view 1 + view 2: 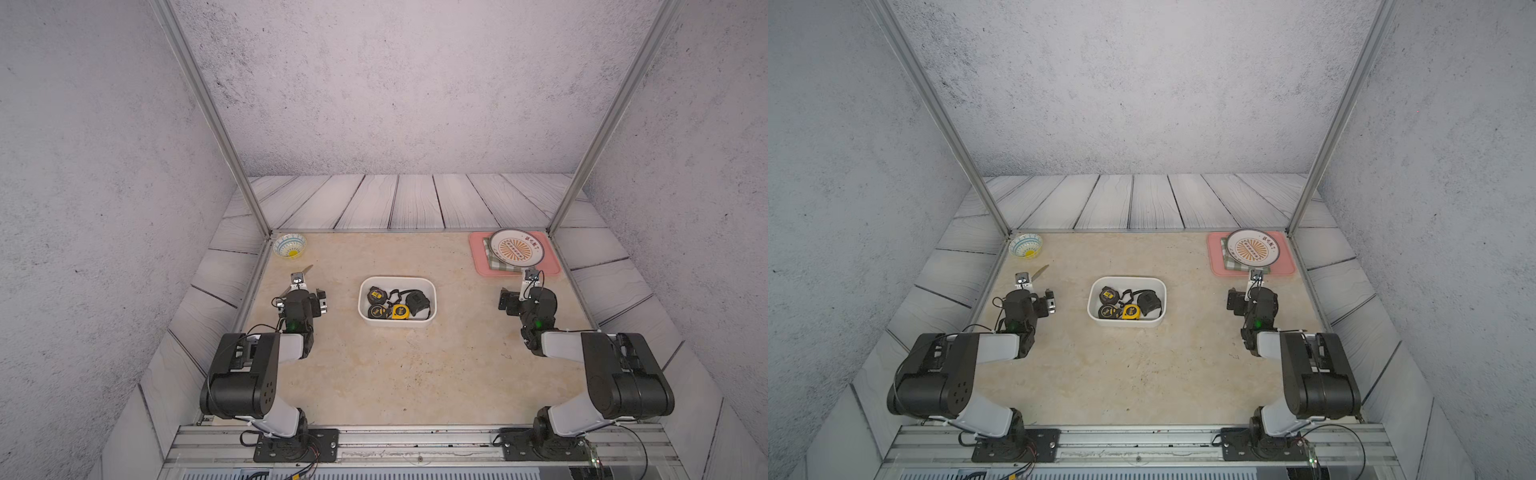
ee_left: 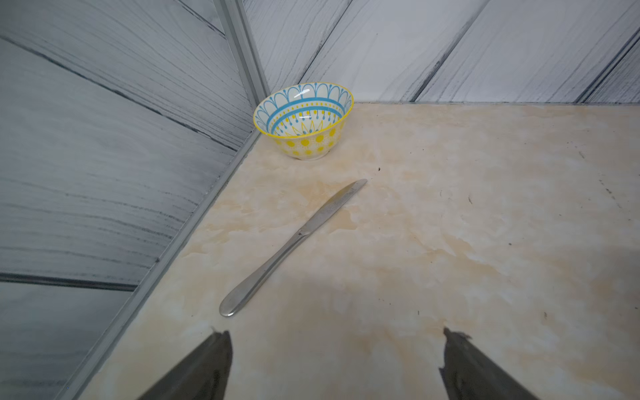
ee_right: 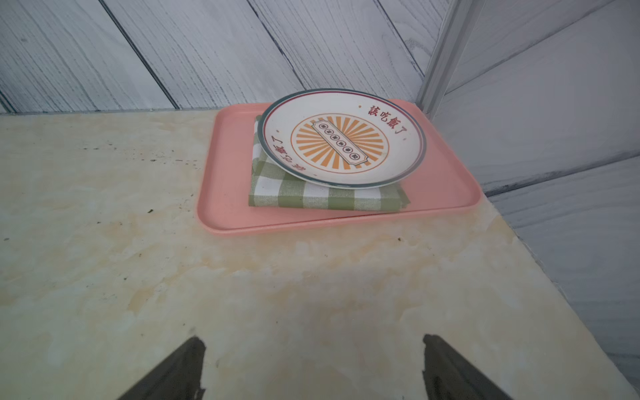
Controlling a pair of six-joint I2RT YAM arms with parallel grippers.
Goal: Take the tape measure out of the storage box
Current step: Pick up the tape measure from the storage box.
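While left pincer [image 2: 336,332] and right pincer [image 3: 313,337] gape empty, storage box [image 1: 397,322] lies long axis left-right, yellow tape measure [image 1: 400,311] inside.

Bare tabletop [image 1: 395,374] around storage box [image 1: 395,322]

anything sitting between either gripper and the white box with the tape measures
Nothing visible does: only bare table lies between the left gripper, the right gripper and the storage box. The knife and bowl sit toward the far left corner, the pink tray far right, all off those paths.
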